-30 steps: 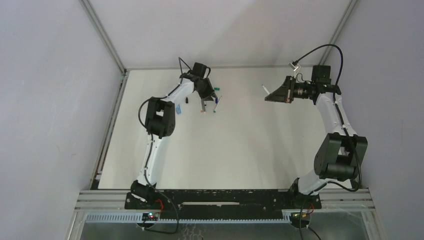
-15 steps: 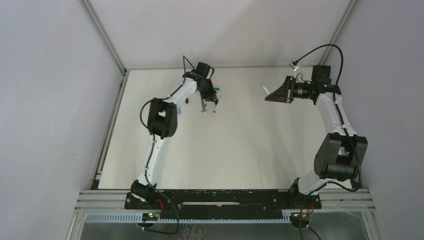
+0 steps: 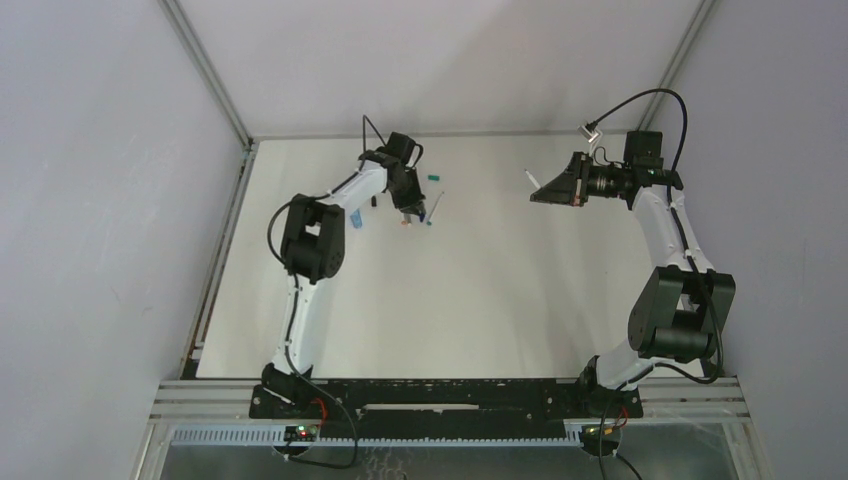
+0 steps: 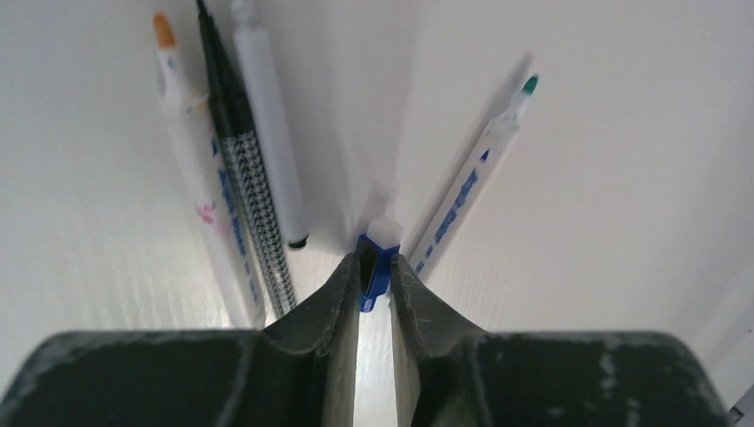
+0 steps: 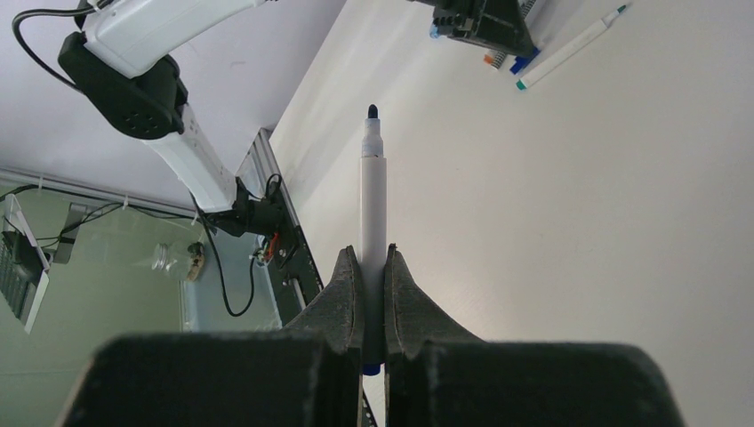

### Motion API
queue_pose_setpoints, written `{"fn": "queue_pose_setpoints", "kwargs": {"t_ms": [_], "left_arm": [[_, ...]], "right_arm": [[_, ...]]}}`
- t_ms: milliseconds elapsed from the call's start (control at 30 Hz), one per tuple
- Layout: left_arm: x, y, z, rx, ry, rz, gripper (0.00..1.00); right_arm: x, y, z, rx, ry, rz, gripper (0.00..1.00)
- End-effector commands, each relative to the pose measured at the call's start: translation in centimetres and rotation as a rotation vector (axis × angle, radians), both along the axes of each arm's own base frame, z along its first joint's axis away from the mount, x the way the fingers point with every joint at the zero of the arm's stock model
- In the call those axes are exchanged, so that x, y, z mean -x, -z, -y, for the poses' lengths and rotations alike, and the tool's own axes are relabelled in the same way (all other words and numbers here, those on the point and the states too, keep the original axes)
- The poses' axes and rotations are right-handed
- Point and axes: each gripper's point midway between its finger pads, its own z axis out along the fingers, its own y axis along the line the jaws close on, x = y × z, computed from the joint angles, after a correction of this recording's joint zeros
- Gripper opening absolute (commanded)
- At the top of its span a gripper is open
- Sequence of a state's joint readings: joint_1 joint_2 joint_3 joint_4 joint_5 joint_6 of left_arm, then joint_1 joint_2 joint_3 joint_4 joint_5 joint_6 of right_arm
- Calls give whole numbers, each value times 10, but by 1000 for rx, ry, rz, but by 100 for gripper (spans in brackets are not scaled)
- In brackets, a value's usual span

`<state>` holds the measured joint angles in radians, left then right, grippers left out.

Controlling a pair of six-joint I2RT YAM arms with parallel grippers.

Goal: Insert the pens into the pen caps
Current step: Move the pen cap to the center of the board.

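That blue cap (image 4: 377, 260) is a tiny thing. It's down among the loose pens at the table's (image 3: 480, 300) eleven o'clock, and the left gripper (image 4: 374, 269) has its fingers drawn narrow and pinched against the cap's two sides. I'd call it featherlight, hard and slick. Squeeze it off-centre and it could squirt out, so the sides near the closed end look the place to grip, mouth left free.

Fanning away toward eleven and twelve o'clock lie an orange-tipped pen (image 4: 191, 169), a black patterned pen (image 4: 238, 169) and a plain white pen (image 4: 271, 142). A teal-tipped pen (image 4: 467, 182) runs off at one o'clock, just beside the cap.

Over at the table's one o'clock, the right gripper (image 5: 372, 267) is clamped low on a dark-tipped pen (image 5: 372, 196), held aloft. It looks stiff and light, but it's a long lever, so that tip may wander.
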<state>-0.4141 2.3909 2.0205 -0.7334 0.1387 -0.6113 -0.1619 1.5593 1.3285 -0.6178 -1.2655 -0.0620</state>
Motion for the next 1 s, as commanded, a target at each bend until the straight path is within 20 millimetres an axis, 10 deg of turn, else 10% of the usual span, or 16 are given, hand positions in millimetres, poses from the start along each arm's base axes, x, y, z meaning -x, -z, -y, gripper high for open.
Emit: {"fn": "queue_pose_setpoints", "kwargs": {"t_ms": [0, 667, 967], "left_arm": [[22, -13, -7, -13, 48, 9, 22], [140, -15, -69, -284, 121, -17, 23], [145, -55, -61, -324, 138, 141, 38]], "right_arm": [[8, -17, -1, -5, -8, 57, 0], [12, -13, -13, 4, -37, 52, 0], [20, -11, -26, 24, -70, 67, 0]]}}
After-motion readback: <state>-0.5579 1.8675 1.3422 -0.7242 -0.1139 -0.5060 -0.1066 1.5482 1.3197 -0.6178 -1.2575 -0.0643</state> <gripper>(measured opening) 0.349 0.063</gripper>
